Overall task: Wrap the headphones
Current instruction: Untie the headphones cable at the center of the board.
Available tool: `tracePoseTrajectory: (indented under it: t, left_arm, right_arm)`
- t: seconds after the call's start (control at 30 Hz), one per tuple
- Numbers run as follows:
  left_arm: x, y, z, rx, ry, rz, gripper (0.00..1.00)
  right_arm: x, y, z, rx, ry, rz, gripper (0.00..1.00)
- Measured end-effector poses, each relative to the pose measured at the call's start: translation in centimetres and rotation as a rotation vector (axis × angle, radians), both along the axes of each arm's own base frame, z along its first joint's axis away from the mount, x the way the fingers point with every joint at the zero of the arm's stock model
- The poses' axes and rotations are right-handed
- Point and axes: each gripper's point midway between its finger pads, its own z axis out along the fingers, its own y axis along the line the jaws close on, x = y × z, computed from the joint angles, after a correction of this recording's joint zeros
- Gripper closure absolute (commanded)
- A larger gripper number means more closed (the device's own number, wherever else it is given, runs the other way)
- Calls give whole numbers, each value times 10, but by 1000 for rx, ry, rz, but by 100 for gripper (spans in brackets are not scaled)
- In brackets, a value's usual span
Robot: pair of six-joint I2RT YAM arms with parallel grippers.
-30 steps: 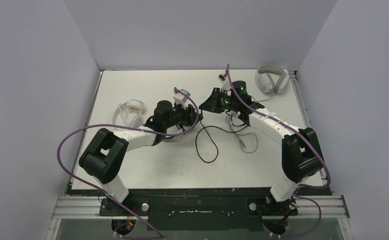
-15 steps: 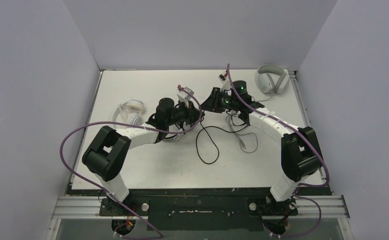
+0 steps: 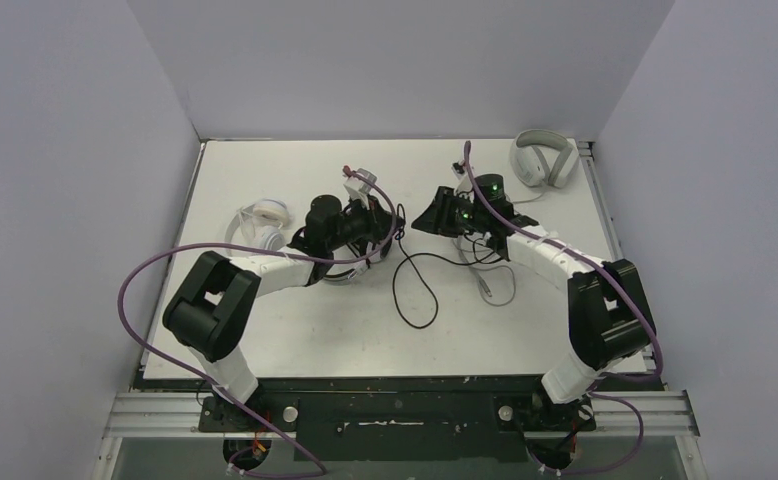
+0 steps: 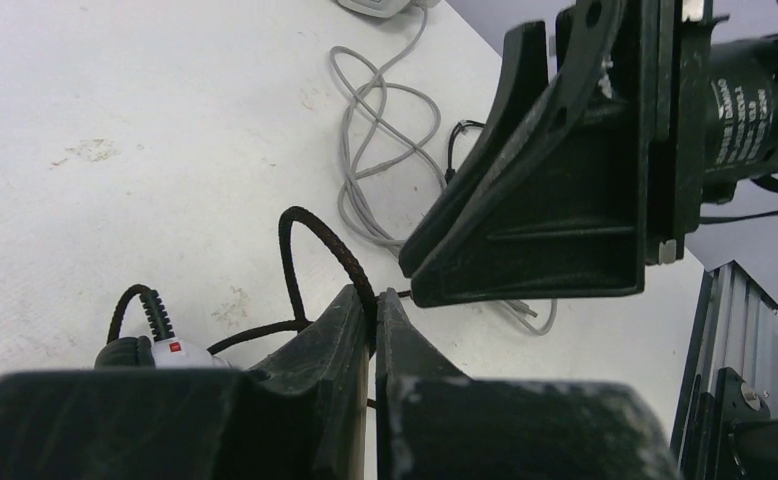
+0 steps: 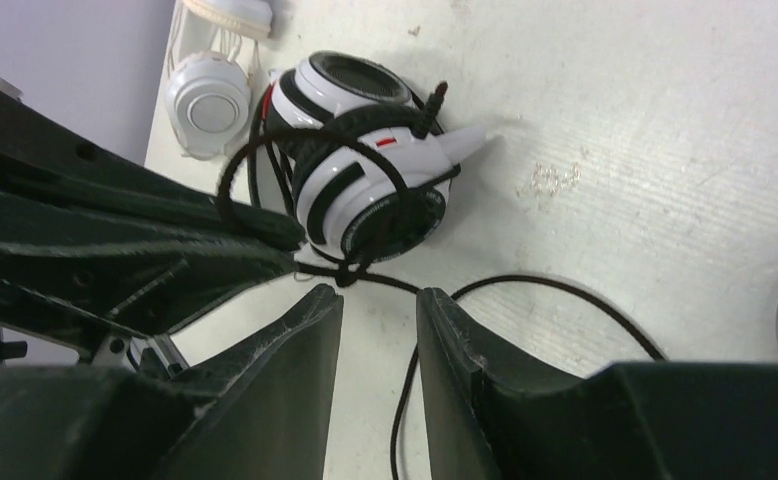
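The black-and-white headset (image 5: 360, 180) lies at mid table with loops of its black cable (image 5: 545, 290) round it; from above it is mostly hidden under my left arm. My left gripper (image 4: 375, 300) is shut on a braided stretch of that black cable (image 4: 310, 235), just right of the headset (image 3: 350, 272). My right gripper (image 5: 380, 295) faces it, a short way off, open, with nothing between its fingers; the cable runs on the table below it. In the top view the left gripper (image 3: 391, 228) and right gripper (image 3: 423, 218) stand tip to tip. The small white pair (image 3: 262, 225) rests to the left.
A light grey over-ear pair (image 3: 543, 160) sits at the far right corner. Its grey cable (image 3: 492, 272) lies in loops under my right arm. A slack loop of black cable (image 3: 415, 295) trails toward the near side. Walls stand close on both sides.
My left gripper has shut on the black cable. My right gripper has let go of it, opened, and drawn back a little to the right.
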Motion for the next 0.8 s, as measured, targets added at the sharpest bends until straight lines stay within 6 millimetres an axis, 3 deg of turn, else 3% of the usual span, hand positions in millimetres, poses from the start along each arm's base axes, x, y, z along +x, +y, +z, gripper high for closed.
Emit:
tracePoseTrajectory:
  t: [0.13,0.33,0.57,0.8]
  left_arm:
    - [4,4,2,-24,11,27,100]
    - [6,5,7,-52,17,37,100]
    - [6,8,5,-69,34,52,100]
    - [8,12,7,-98,45,70,100]
  right_arm:
    - [-7,3,-7,2,30,-1,64]
    - [-10,26,-14,23,39,32,64]
    - [-11,38,-40,17,105,41,73]
    - [-7,41,-35,43,91,32,79]
